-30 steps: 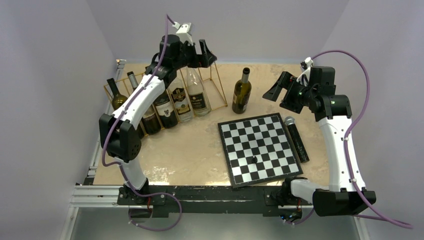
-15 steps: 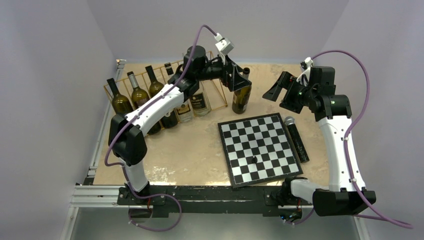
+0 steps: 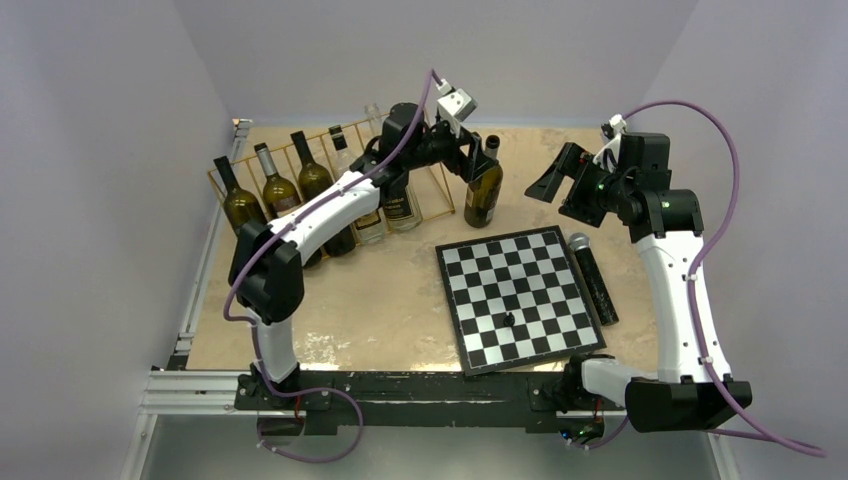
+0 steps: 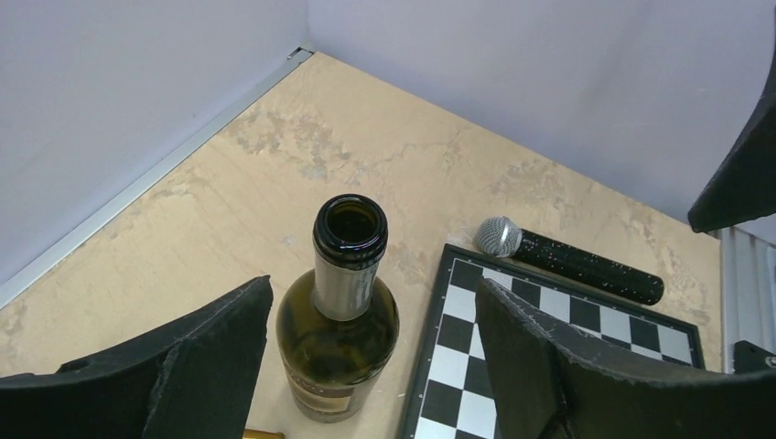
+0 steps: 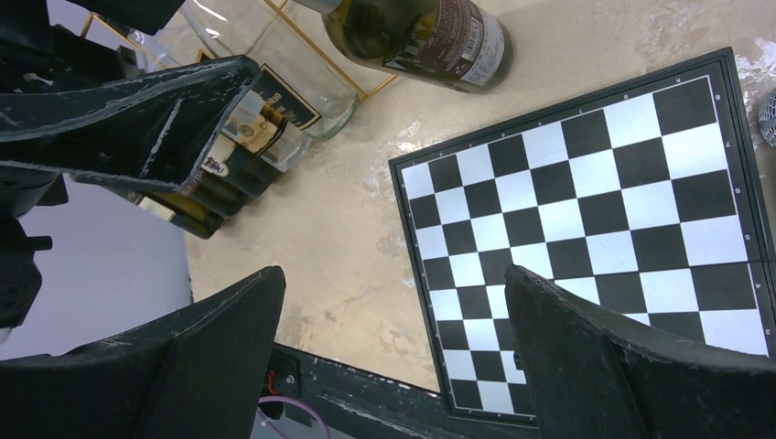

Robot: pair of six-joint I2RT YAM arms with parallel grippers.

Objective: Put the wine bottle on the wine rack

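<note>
The bottle point(image 3: 483, 190) stands upright on the table point(image 3: 400, 290), base down and its long axis vertical, so the open mouth points straight up. It is just to the right of the rack point(image 3: 446, 186), outside the gold wire frame, and just beyond the far edge of the chessboard point(image 3: 520, 295). In the left wrist view the bottle point(image 4: 339, 338) shows from above: a dark round mouth, a slim neck, green shoulders and a label low on the body.

The left gripper point(image 3: 478, 155) is at neck height with its fingers spread wide. In its own camera the gripper point(image 4: 373, 285) has one finger point(image 4: 220, 343) on each side of the neck, and a gap shows on both sides, so nothing is pinched.

The right gripper point(image 3: 555, 180) hangs in the air well right of the bottle, over the table's far right part. Its jaws are also spread, and in the right wrist view the gripper point(image 5: 393, 274) has part of the board and bare table between its fingers.

Five other bottles lean in the rack, necks toward the back wall. A mic point(image 3: 593, 278) lies along the right edge of the chessboard, head toward the far side
</note>
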